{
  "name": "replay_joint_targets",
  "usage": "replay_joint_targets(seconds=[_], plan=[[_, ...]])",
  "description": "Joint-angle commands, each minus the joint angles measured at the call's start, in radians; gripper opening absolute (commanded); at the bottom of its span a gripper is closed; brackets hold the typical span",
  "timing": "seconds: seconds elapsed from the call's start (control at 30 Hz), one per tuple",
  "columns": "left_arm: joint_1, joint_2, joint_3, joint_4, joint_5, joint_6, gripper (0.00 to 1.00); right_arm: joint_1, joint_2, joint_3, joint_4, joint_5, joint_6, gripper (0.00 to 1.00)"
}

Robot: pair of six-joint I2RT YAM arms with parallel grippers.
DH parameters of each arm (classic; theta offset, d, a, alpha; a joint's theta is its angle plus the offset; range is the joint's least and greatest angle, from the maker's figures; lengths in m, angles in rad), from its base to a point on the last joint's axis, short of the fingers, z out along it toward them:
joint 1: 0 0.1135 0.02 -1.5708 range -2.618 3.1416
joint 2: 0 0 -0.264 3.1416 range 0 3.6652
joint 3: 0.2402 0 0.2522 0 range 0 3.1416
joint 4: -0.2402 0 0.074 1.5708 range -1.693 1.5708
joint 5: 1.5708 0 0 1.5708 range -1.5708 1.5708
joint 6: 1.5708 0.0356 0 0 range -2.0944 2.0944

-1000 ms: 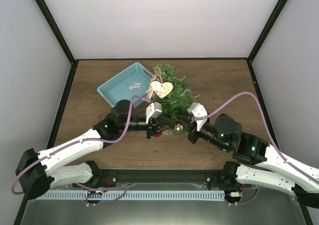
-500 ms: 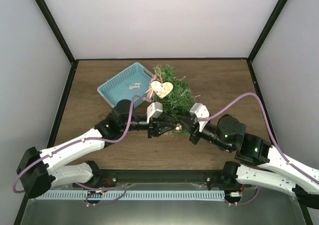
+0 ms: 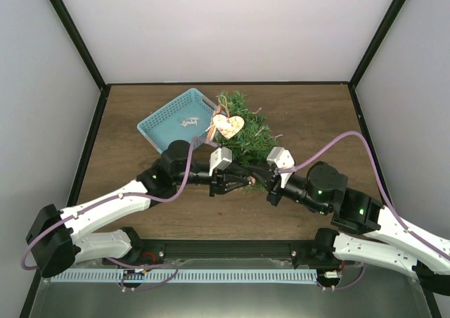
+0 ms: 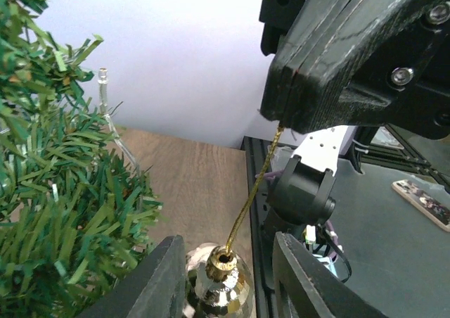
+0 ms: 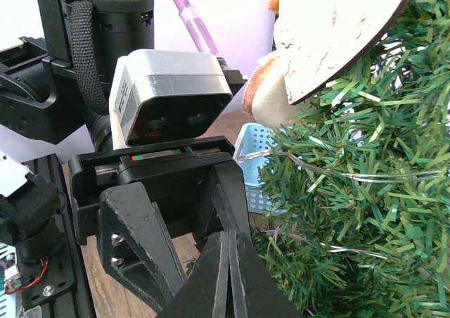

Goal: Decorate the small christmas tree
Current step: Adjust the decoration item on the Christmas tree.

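Note:
The small christmas tree [image 3: 244, 131] stands mid-table, with a wooden heart [image 3: 228, 126] hung on it. It fills the right of the right wrist view [image 5: 358, 191] and the left of the left wrist view [image 4: 56, 191]. A gold mirror-ball ornament [image 4: 221, 286] hangs by a gold string [image 4: 253, 191] at the tree's near side [image 3: 248, 182]. My right gripper [image 4: 281, 124] is shut on the string's top end; in its own view [image 5: 228, 276] the jaws are pressed together. My left gripper [image 4: 226, 247] is open, with the ball low between its fingers and a gap on the right side.
A light-blue plastic basket [image 3: 177, 119] sits left of the tree with a small white item inside; its corner shows in the right wrist view [image 5: 256, 164]. Black frame posts edge the table. Both arms meet at the tree's near side.
My left gripper has barely moved, and its fingers now straddle the hanging gold ball. The right arm has barely moved.

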Motion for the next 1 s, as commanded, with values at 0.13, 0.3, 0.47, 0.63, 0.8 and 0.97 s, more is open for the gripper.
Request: replay_joint_targets(seconds=[0.13,0.3,0.47,0.63,0.8,0.97], plan=[[-0.003,0.020,0.032,0.028,0.064,0.020,0.32,-0.007,-0.004,0.017,0.016,-0.042,-0.020,0.01],[-0.003,0.018,0.031,0.045,0.090,0.015,0.27,-0.007,-0.008,0.019,0.011,-0.057,-0.023,0.01],[-0.004,0.009,0.026,0.066,0.100,-0.003,0.23,-0.007,-0.013,0.018,0.008,-0.063,-0.023,0.01],[-0.003,0.000,0.022,0.069,0.103,-0.007,0.21,-0.007,-0.016,0.014,0.007,-0.065,-0.020,0.01],[-0.002,-0.011,0.019,0.072,0.105,-0.008,0.17,-0.007,-0.017,0.011,0.007,-0.064,-0.021,0.01],[-0.001,-0.024,0.014,0.082,0.105,-0.020,0.16,-0.007,-0.022,0.008,0.003,-0.061,-0.020,0.01]])
